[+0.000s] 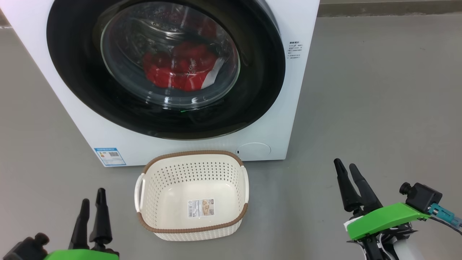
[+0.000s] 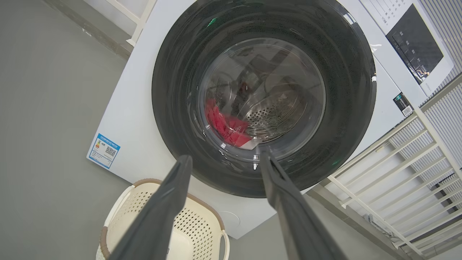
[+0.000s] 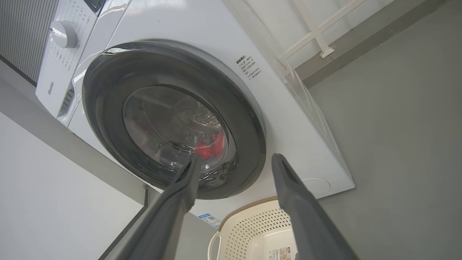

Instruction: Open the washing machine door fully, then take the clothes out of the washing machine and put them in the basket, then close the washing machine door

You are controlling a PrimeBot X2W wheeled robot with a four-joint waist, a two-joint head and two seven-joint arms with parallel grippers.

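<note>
Grey floor (image 1: 379, 90) carries a big white washing machine (image 1: 281, 108), which stands toward the far edge of the floor in the head view. Its round glossy black door (image 1: 72, 72) covers most of the front and looks closed against it, with a bulging clear glass window (image 1: 169, 54) at its centre. Just in front of the machine, close to its lower edge and below the door, a cream basket (image 1: 191, 155) with perforated sides, a brown rim and white side handles sits upright on the floor with no clothing in it. The red clothes (image 1: 173, 68) with a bit of white trim lie inside the steel drum, seen through the glass, low in the window. The left gripper (image 1: 93, 195) hangs over the near left corner of the floor, beside the basket and apart from it; its two dark fingers stand spread and hold nothing. The right gripper (image 1: 344, 163) hangs at the near right, well apart from the basket, its fingers likewise parted around nothing. A small blue label (image 1: 109, 156) sits on the machine's lower left corner, and a paper label (image 1: 200, 208) lies on the basket's bottom.
</note>
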